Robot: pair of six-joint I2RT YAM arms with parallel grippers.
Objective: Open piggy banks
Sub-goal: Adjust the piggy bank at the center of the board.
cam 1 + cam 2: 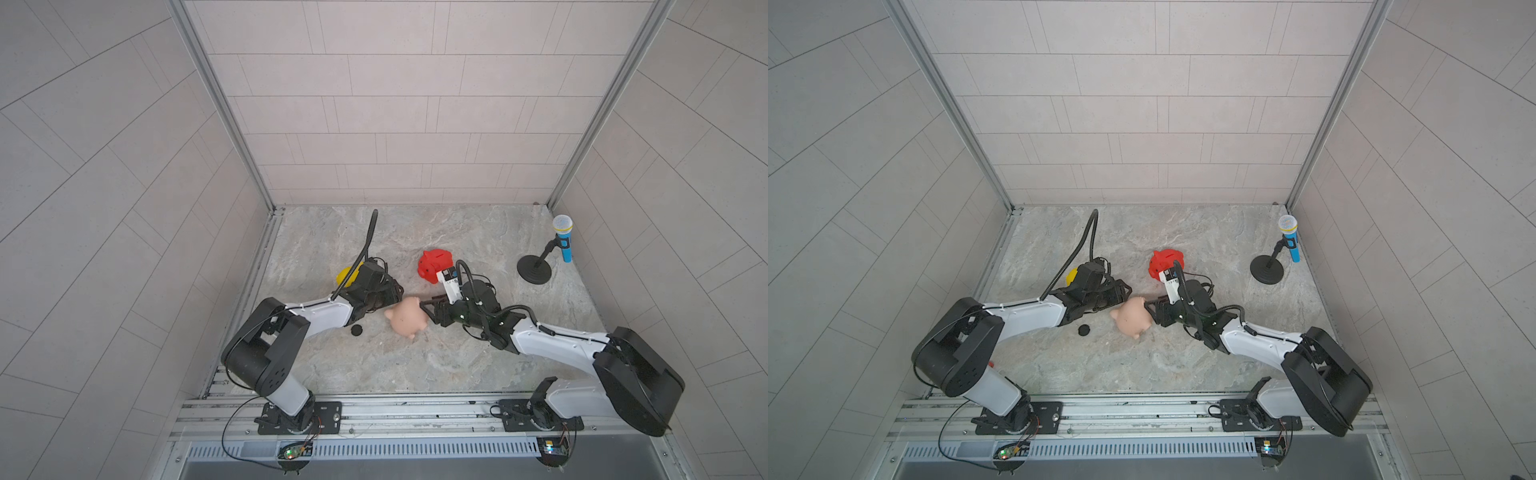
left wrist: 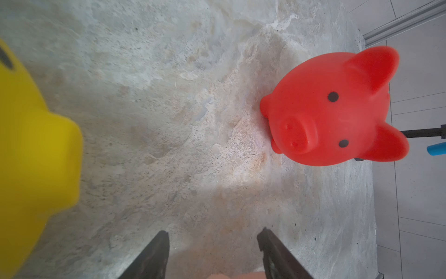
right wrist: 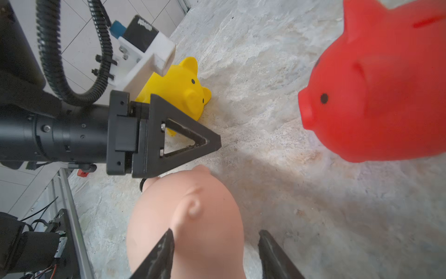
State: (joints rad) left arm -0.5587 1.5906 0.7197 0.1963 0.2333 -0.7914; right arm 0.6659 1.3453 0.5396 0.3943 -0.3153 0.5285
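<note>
Both grippers standing apart, nothing clamped. Left gripper is empty, tips just beside the pink pig, which lies mid-table between the two arms. Right gripper is at its tail end: one finger over the body, the other clear of it. Black plug lies on the table near the left arm. Yellow pig half hidden behind the left arm, red pig upright behind the right arm

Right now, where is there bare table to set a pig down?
Free: the front strip between the pink pig and the front rail; the back strip behind the red pig. Crowded: the middle, where left pincer, right pincer, pink pig and black plug meet.
</note>
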